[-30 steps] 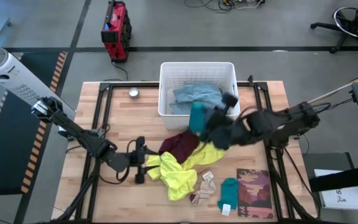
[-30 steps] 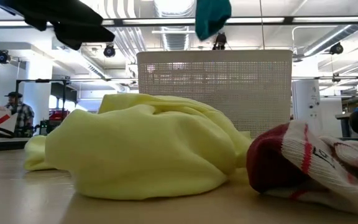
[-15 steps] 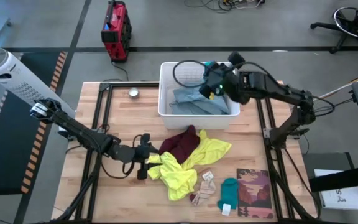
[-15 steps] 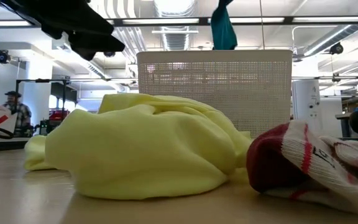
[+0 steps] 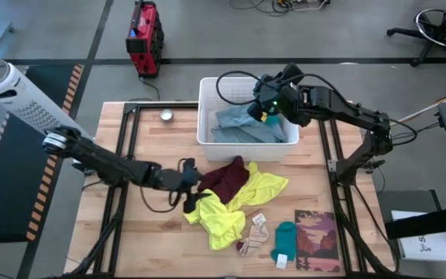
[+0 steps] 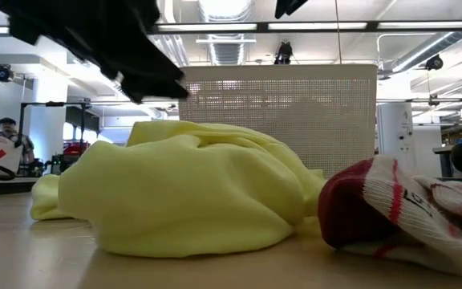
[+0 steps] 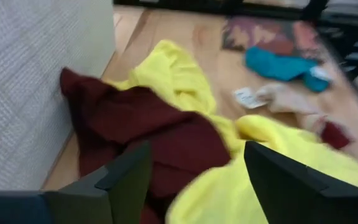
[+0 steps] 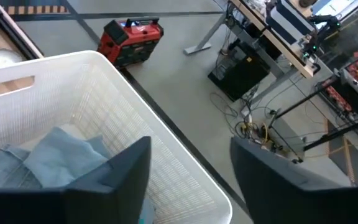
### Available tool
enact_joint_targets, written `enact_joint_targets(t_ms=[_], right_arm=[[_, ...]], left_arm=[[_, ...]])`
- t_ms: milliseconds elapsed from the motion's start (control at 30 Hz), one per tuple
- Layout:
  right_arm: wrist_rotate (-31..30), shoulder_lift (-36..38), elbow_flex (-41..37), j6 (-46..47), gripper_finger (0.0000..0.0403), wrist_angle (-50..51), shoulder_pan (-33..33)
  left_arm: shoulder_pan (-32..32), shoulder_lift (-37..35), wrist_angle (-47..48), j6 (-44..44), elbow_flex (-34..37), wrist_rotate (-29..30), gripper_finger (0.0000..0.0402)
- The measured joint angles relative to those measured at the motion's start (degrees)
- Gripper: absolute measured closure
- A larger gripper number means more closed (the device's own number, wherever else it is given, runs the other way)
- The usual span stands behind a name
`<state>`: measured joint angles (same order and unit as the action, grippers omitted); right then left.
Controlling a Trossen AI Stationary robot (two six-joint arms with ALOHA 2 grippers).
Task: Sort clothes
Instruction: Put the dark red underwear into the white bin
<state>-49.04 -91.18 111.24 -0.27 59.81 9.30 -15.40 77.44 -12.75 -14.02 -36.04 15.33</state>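
The clothes lie in a heap mid-table: a neon yellow piece (image 5: pixel 224 213), a maroon piece (image 5: pixel 224 178) against the basket wall, small socks (image 5: pixel 254 232) and a teal sock (image 5: pixel 285 237). My left gripper (image 5: pixel 190 180) stands open at the heap's left edge, with its fingers over the maroon piece (image 7: pixel 160 130) and the yellow one (image 7: pixel 247 199). My right gripper (image 8: pixel 188 155) is open above the white basket (image 5: pixel 205 116), where grey-blue clothes (image 5: pixel 242 124) lie. A bit of teal cloth (image 5: pixel 264 116) shows just under the right gripper.
A reddish-brown printed mat (image 5: pixel 316 240) lies flat at the table's near right. A small metal disc (image 5: pixel 166 116) sits left of the basket. On the floor beyond the table stands a red device (image 5: pixel 144 37). A person (image 6: pixel 6 136) shows far off in the low view.
My right gripper has carried a teal piece from above the heap toward the far edge, over the basket, and let it go. The piece no longer hangs below it in the low view. My left gripper has moved toward the table's right, up to the heap.
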Motion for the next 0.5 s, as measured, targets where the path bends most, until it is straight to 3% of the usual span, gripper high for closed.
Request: enact_joint_targets(t_ms=[200, 500], right_arm=[[0.02, 0.0, -0.02, -0.79, 0.0152, 0.23, -1.77], [0.0, 0.0, -0.02, -0.69, 0.015, 1.21, -4.44]], left_arm=[[3.66, 9.08, 1.14, 2.98, -6.72, -2.5, 0.0136], [7.4, 21.48, 15.1, 7.61, -19.96, -2.6, 0.0113]])
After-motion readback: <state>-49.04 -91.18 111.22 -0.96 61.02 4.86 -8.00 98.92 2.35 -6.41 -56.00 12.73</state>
